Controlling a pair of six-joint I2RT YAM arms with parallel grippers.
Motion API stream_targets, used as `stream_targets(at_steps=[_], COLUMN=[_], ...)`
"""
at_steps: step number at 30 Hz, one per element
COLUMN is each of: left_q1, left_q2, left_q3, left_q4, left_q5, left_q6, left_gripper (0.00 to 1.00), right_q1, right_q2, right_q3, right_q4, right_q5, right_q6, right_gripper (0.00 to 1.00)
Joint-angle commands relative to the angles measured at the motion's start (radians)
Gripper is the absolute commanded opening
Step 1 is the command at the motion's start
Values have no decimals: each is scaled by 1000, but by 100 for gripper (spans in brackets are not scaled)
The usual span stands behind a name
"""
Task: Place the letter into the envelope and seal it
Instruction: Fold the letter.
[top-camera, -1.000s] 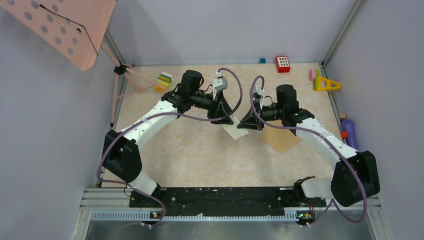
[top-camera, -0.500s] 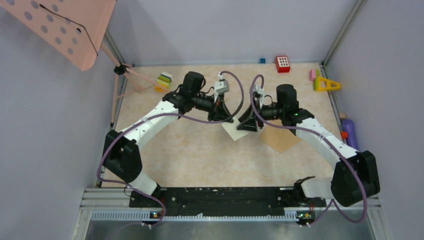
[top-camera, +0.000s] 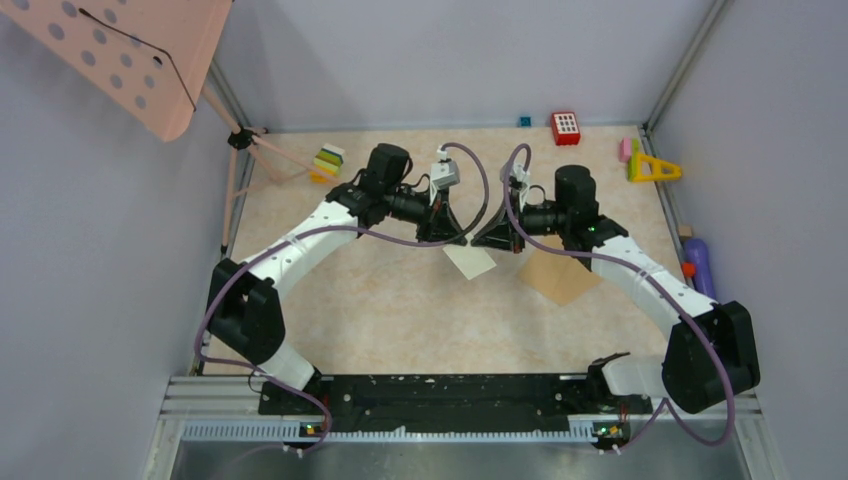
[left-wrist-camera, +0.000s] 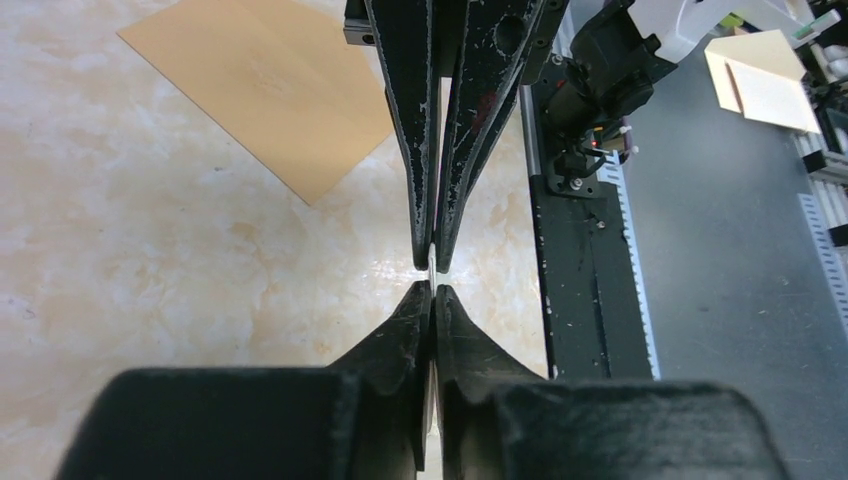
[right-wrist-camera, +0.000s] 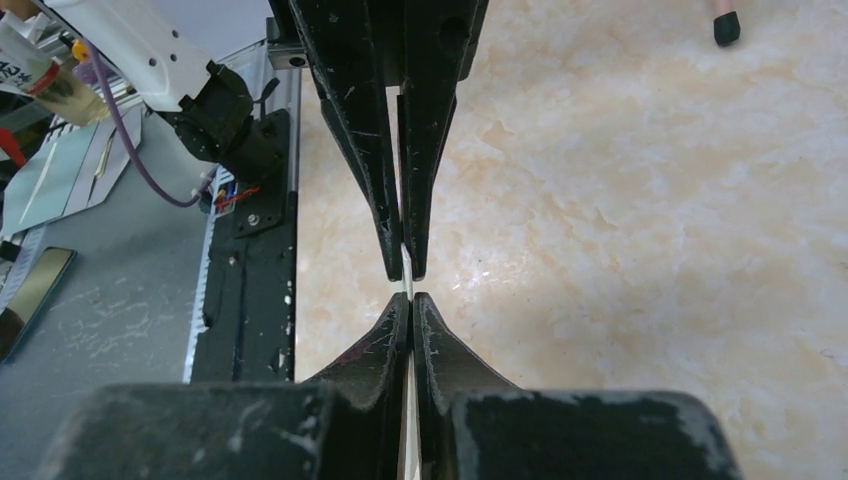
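Left gripper and right gripper are tip to tip, both pinched nearly shut on the letter, held off the table. The envelope lies flat beside the right arm (flap state unclear). Risks: the thin edge grip slips, or the arms pull apart and tear the sheet.

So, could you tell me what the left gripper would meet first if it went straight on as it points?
Most likely the right gripper: it faces the left gripper tip to tip, with hardly a gap, both shut on the letter. Going straight on would strike its fingertips almost at once.
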Motion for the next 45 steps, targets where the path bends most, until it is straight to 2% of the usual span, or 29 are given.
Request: stream_targets(at_steps=[1, 5, 7, 9, 14, 15, 17, 21, 22, 24, 26, 27, 28, 29, 30, 31, 34, 35, 36, 38, 40, 42, 45], left_q1=[-6, -7, -7, -7, -5, -6, -5, -5, -6, -4, 2, 5, 9, 12, 14, 15, 15, 16, 16, 16, 16, 16, 16], left_q2=[5, 9, 12, 12, 26, 28, 32, 32, 32, 28, 18, 14, 11, 8, 8, 8, 8, 9, 8, 5, 0, -8, -14], left_q3=[43, 49, 56, 58, 88, 90, 93, 95, 98, 105, 104, 101, 102, 101, 102, 101, 101, 103, 105, 106, 104, 99, 91], left_q4=[19, -21, -62, -97, -165, -169, -169, -173, -184, -204, -209, -210, -212, -212, -212, -212, -210, -209, -206, -189, -162, -126, -77], left_q5=[21, 10, -7, -20, -47, -47, -47, -45, -45, -53, -57, -56, -56, -56, -54, -53, -40, -35, -35, -33, -28, -26, -19], left_q6=[-7, 41, 83, 120, 180, 181, 181, 185, 193, 211, 222, 226, 228, 229, 229, 229, 224, 221, 217, 199, 168, 128, 68], left_gripper=[18, 40, 45, 44, 31, 25, 0, 0, 4, 26, 35, 35, 32, 22, 6, 0, 0, 3, 21, 49, 70, 83, 93], right_q1=[11, 10, 9, 10, -4, -8, -11, -13, -14, -16, -20, -21, -24, -25, -25, -25, -24, -25, -25, -25, -21, -9, 16], right_q2=[-24, -33, -44, -57, -77, -78, -80, -79, -78, -80, -83, -83, -84, -85, -85, -84, -81, -79, -78, -76, -72, -66, -57], right_q3=[14, 21, 24, 26, 26, 26, 26, 26, 26, 28, 30, 30, 30, 29, 28, 27, 27, 26, 25, 21, 16, 12, 15], right_q4=[37, 34, 29, 21, 11, 11, 10, 9, 7, 4, 0, -1, -2, -2, -2, -1, 1, 3, 3, 4, 3, -8, -41], right_q5=[1, 6, 12, 22, 21, 20, 17, 13, 14, 14, 14, 14, 13, 12, 12, 11, 5, 2, -2, -19, -36, -41, -31], right_q6=[-13, -12, -13, -22, -35, -35, -35, -37, -38, -41, -46, -47, -49, -49, -50, -50, -48, -48, -46, -45, -49, -63, -93], right_gripper=[0, 0, 0, 0, 0, 0, 0, 0, 0, 0, 0, 0, 0, 0, 0, 0, 0, 0, 0, 0, 0, 0, 0])
